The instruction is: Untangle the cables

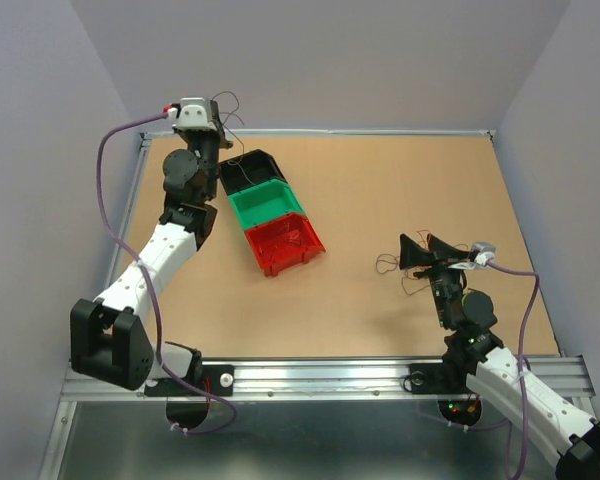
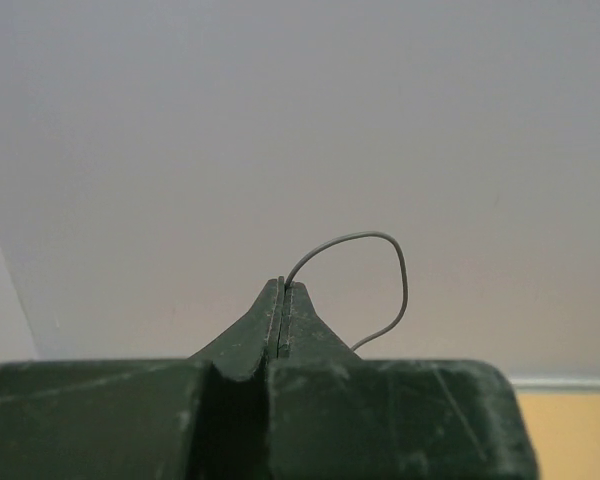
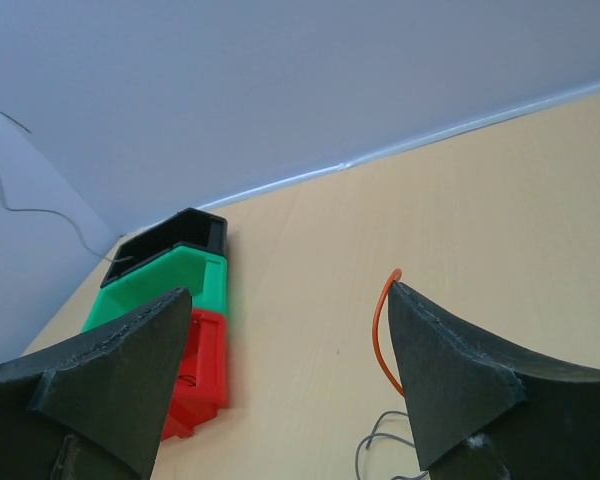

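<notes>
My left gripper [image 1: 223, 135] is raised at the back left, above the black bin, and shut on a thin dark wire [image 1: 232, 103]. In the left wrist view the jaws [image 2: 283, 287] are pressed together with the wire [image 2: 380, 245] looping out of their tip. My right gripper [image 1: 425, 248] is open over a small tangle of thin wires [image 1: 392, 268] on the table's right side. In the right wrist view [image 3: 290, 290] an orange wire [image 3: 379, 335] rests against the right finger [image 3: 450, 370], and a grey wire [image 3: 380, 442] lies below it.
Three bins stand in a row left of centre: black [image 1: 250, 168], green [image 1: 265, 203] and red [image 1: 283, 245], the red one holding thin wires. They also show in the right wrist view [image 3: 165, 280]. The back wall is close behind my left gripper.
</notes>
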